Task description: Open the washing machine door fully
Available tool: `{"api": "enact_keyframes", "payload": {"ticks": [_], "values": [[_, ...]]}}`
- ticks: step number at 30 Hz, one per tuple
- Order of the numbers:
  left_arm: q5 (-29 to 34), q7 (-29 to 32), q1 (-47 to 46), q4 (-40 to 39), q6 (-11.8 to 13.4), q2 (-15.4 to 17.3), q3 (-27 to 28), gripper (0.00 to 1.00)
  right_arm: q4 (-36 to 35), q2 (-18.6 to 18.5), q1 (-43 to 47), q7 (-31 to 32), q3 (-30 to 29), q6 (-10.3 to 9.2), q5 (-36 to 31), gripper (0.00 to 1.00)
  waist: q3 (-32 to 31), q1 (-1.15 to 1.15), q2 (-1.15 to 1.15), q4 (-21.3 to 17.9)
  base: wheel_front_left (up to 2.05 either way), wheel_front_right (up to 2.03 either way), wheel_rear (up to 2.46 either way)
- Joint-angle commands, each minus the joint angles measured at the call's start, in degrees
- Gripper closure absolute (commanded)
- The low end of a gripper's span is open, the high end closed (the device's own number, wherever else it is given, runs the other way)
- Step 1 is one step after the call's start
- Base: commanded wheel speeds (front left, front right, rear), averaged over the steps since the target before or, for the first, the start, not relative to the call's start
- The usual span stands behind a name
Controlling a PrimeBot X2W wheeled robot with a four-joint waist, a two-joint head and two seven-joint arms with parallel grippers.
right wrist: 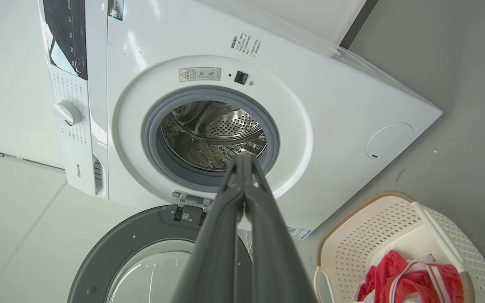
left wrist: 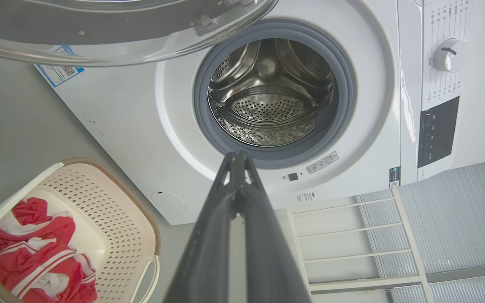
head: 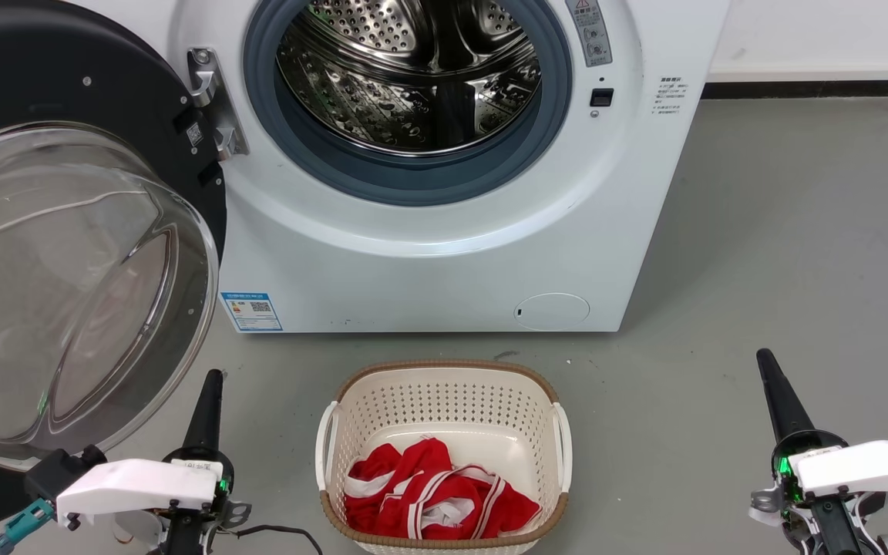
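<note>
1. Left gripper (head: 213, 383), one, lower left of the head view. Its two dark fingers are pressed together at the tips (left wrist: 236, 156) and hold nothing. Its wrist housing overlaps the lower edge of the door.
2. Right gripper (head: 765, 360), one, lower right. It is likewise closed and empty, with the tips meeting (right wrist: 243, 158). It hangs over bare grey floor (head: 760, 254), well apart from everything.
3. Basket (head: 444, 367), one, cream and perforated, bottom centre, on the floor just in front of the machine. Its side below the near rim is cut off by the frame.
4. Red-and-white cloth (head: 428, 493), bunched in the basket. The number of pieces cannot be told.
5. Washing machine door (head: 66, 77), one, at the left of the frame. It is swung wide on its metal hinge (head: 209, 100), with the inner face and the glass bowl (head: 66, 293) toward the camera. The left and top edges cut it off.
6. Washing machine (head: 413, 262), one, upper centre, its top out of frame. The opening is unobstructed, showing the steel drum (head: 413, 77) and the blue-grey rubber ring (head: 413, 181).
7. Blue label (head: 251, 311) and round flap (head: 552, 311), one each, low on the front. The print is too small to read.
8. Control knob (left wrist: 449, 54), one, in the left wrist view.
</note>
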Motion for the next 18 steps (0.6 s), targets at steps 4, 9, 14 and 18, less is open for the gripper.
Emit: {"api": "enact_keyframes", "payload": {"ticks": [4,9,14,18], "values": [[-2.8,0.7,-1.2,0.0,-0.4,0.0,0.3,1.00,0.2,-0.3,-1.1,0.5,-0.3,-0.01,3.0,1.00,-0.1,0.00,0.00,0.0,0.00,0.00,0.00],[-5.3,1.4,-1.2,0.2,-0.6,-0.1,0.4,1.00,0.6,-0.3,-1.2,1.0,-0.6,-0.01,5.6,1.00,-0.3,0.00,0.00,0.1,0.00,0.00,0.00],[-7.7,2.0,-1.3,0.4,-0.7,-0.3,0.6,1.00,0.9,-0.2,-1.4,1.4,-0.8,-0.01,8.1,1.00,-0.4,0.00,0.00,0.1,0.00,0.00,0.00],[-9.6,2.5,-1.4,0.6,-0.9,-0.4,0.7,1.00,1.2,-0.2,-1.5,1.7,-1.0,-0.01,10.0,1.00,-0.5,0.00,0.00,0.2,0.00,0.00,0.00]]}}
